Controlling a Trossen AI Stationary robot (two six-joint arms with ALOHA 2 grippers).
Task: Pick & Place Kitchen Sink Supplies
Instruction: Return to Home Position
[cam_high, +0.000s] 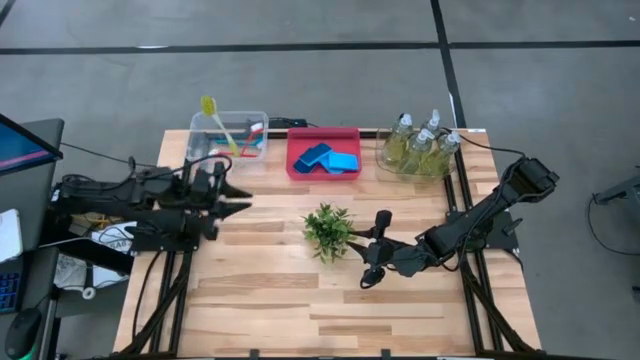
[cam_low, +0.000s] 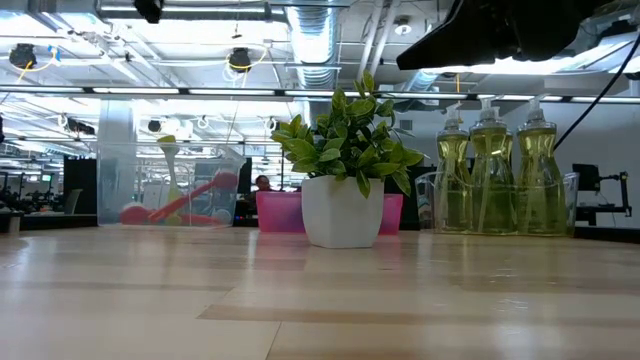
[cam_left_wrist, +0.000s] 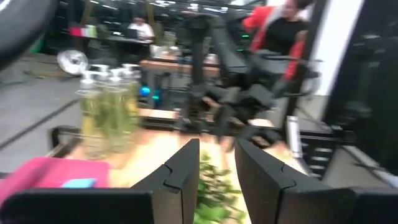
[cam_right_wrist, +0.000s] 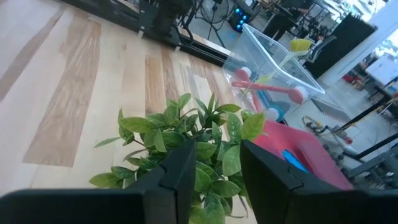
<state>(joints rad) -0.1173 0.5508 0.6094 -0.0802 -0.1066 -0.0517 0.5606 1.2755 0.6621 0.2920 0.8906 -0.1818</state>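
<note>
Light wood-plank table (cam_high: 300, 300) on a black frame, grey concrete floor (cam_high: 330, 25) w/ dark seam lines around it. Three bins in a row along the far edge. Clear plastic bin (cam_high: 198, 135) at left holds thin long-handled brushes (cam_high: 245, 140): yellow one pokes up over the rim, red & blue lie inside. Pink rectangular bin (cam_high: 325, 135) in the middle holds flat blue rectangular sponges (cam_high: 328, 158). Second clear bin (cam_high: 385, 162) at right holds clear pump bottles of yellow-green liquid (cam_high: 420, 145), upright. Small leafy green plant in a white pot (cam_low: 343, 210) stands mid-table, apart from the bins. L gripper (cam_high: 243, 198) hangs over the table's left side near the brush bin, fingers a narrow gap apart, empty. R gripper (cam_high: 372, 250) is just beside the plant, fingers apart, nothing btwn them. Room behind: open workshop w/ exposed ducts (cam_low: 310, 35) & strip lights overhead, plus a blurred person in red & black (cam_left_wrist: 280, 25).
</note>
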